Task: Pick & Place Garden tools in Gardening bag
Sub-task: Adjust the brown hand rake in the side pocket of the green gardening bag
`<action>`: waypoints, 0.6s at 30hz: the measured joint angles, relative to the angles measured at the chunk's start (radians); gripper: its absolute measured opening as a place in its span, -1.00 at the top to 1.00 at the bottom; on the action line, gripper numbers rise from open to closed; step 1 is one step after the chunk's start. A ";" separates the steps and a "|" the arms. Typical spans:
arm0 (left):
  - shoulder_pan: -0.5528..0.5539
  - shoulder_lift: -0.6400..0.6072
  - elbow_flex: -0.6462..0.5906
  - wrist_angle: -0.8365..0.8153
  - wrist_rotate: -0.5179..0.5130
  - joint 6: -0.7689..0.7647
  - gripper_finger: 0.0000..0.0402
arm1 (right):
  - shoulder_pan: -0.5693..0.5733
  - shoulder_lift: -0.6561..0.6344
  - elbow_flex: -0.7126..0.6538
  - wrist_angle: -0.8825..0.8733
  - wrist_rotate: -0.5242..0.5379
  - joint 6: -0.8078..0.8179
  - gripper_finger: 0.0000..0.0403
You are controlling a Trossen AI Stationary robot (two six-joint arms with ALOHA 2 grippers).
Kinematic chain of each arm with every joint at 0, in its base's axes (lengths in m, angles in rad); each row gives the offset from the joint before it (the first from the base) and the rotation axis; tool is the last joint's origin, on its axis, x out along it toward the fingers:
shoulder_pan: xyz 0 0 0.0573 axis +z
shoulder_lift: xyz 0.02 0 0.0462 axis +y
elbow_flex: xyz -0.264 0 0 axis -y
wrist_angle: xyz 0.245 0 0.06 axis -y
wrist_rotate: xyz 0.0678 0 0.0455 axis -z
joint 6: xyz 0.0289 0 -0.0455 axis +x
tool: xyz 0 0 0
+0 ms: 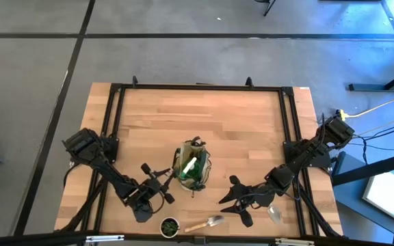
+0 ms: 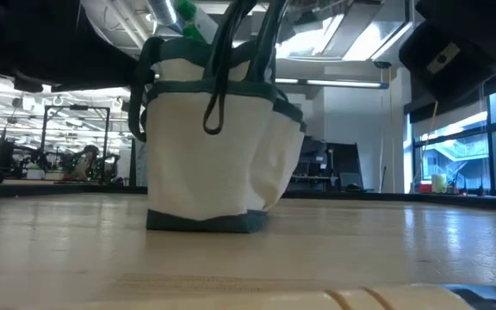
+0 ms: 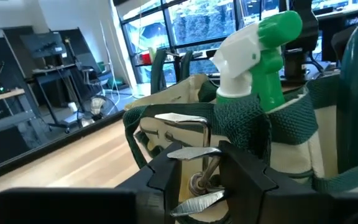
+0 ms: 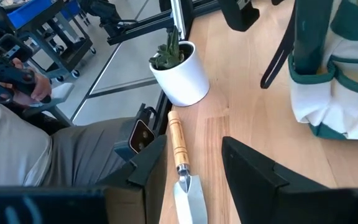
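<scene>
The gardening bag (image 1: 192,164) stands upright on its base in the middle of the table; it also shows in the low view (image 2: 213,138). The green spray bottle with a white top (image 3: 260,56) stands inside it. My left gripper (image 3: 201,165) is just left of the bag, shut on a metal hand cultivator, up at the height of the bag's rim. My right gripper (image 4: 194,155) is open to the right of the bag, and a wooden-handled trowel (image 4: 182,168) lies flat on the table below and ahead of its fingers, untouched. My left gripper pinches the cultivator between its two fingers, around the metal head where the prongs meet. The fingers come level from the table's left, and the prongs point back toward the gripper. The handle is out of sight. The cultivator is lifted clear of the table.
A small pot with a green plant (image 4: 179,74) stands near the front edge, beside the trowel's handle end. Another metal tool (image 1: 274,213) lies at the front right, under my right arm. A person in grey (image 4: 42,155) is just beyond the front edge.
</scene>
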 joint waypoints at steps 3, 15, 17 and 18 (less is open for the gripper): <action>-0.012 -0.009 -0.002 -0.007 0.000 0.004 0.51 | 0.000 0.000 0.000 -0.002 0.000 0.000 0.23; -0.013 -0.161 -0.002 -0.294 0.032 -0.198 0.10 | 0.000 0.000 0.000 -0.002 0.000 0.008 0.23; -0.001 -0.161 -0.002 -0.366 0.063 -0.289 0.00 | 0.000 0.000 0.000 -0.002 -0.001 0.008 0.23; 0.006 -0.161 -0.002 -0.402 0.081 -0.344 -0.04 | 0.000 0.000 0.000 -0.002 -0.001 0.008 0.23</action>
